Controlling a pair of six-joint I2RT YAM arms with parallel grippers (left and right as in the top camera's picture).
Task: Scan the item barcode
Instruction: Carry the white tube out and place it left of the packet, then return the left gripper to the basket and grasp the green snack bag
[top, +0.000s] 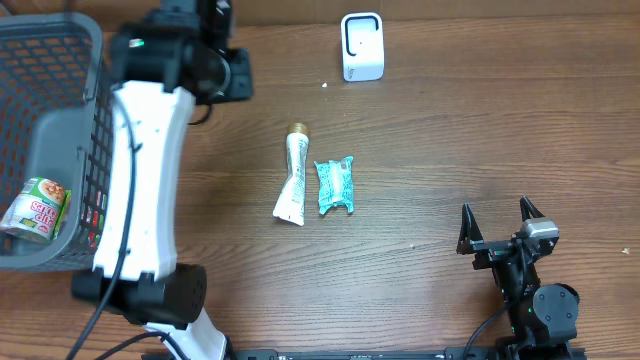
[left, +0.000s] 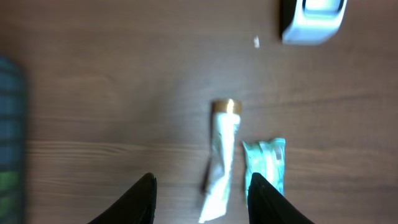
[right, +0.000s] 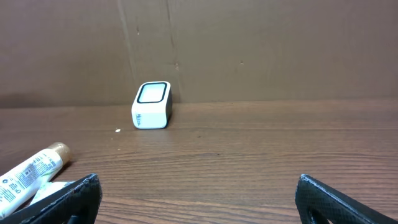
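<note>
Mid-table: white tube (top: 292, 178) and teal packet (top: 335, 186) laid side by side, neither gripped.

The tube is laid w/ its gold cap toward the far edge; the packet is set just beside it on the right, contact not discernible. A white scanner (top: 362, 46) is stood well apart, near the far edge. The left gripper (left: 203, 178) is held above the table, fingers partly spread, nothing held or touched; the tube is seen below, btwn its tips. The right gripper (top: 496, 208) is at the near right, spread wide, empty. A grey basket (top: 60, 130) w/ a printed cup (top: 38, 208) inside is at the left edge.
</note>
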